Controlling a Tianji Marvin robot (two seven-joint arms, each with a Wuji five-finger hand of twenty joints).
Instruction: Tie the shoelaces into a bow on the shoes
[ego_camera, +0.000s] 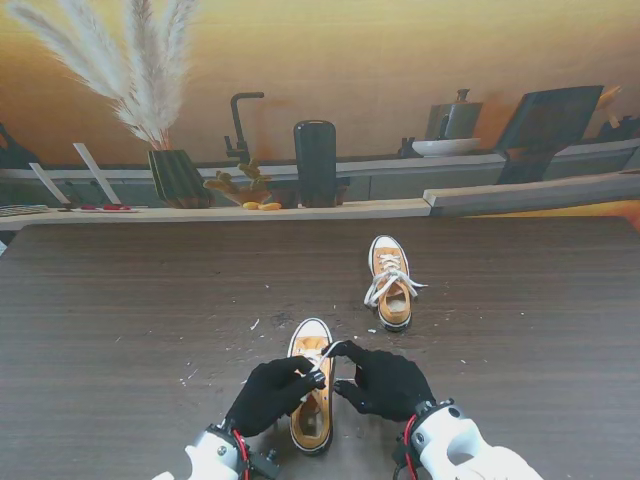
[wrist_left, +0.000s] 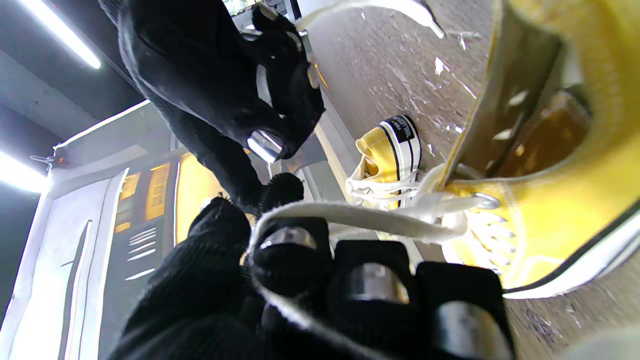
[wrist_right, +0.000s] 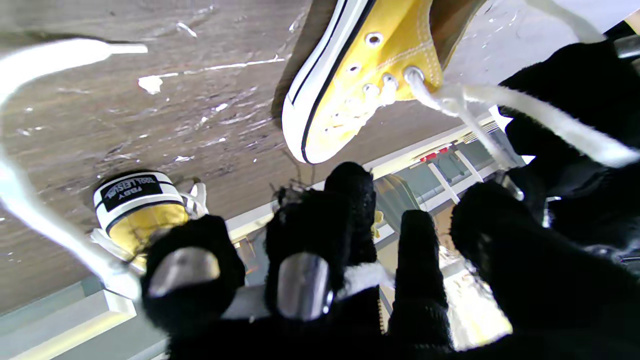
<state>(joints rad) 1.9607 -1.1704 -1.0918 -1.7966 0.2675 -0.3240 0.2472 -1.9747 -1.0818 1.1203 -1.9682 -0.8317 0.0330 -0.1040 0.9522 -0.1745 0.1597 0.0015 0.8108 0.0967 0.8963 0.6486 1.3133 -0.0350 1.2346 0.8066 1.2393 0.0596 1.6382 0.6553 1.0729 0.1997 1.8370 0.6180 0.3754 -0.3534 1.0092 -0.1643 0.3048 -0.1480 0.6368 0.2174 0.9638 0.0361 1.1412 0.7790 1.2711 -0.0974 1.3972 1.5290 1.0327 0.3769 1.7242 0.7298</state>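
Stand view shows two yellow canvas shoes with white rubber toes on the dark wooden tabletop (ego_camera: 120, 300). One yellow shoe close to me (ego_camera: 312, 385) sits between the two black-gloved hands, and its flat white lace (wrist_left: 350, 215) is not tied yet. That other yellow shoe farther away (ego_camera: 391, 284) lies a little to the right, well apart, and its white laces look tied in a bow.

Left hand (ego_camera: 272, 393) has its fingers curled tight on the lace; the left wrist view shows the lace running from the top eyelet and wrapping over a fingertip. Right hand (ego_camera: 385, 381) is just beside the shoe with another length of lace (wrist_right: 55, 240) passing among its fingers. I cannot tell for sure if it grips that lace yet, or how tight.

I think the next step is pulling both ends up to start the knot. To do it well, both hands should keep the lace snug, pull evenly to each side, and not lift the shoe. If one end slips out, the knot will fall loose
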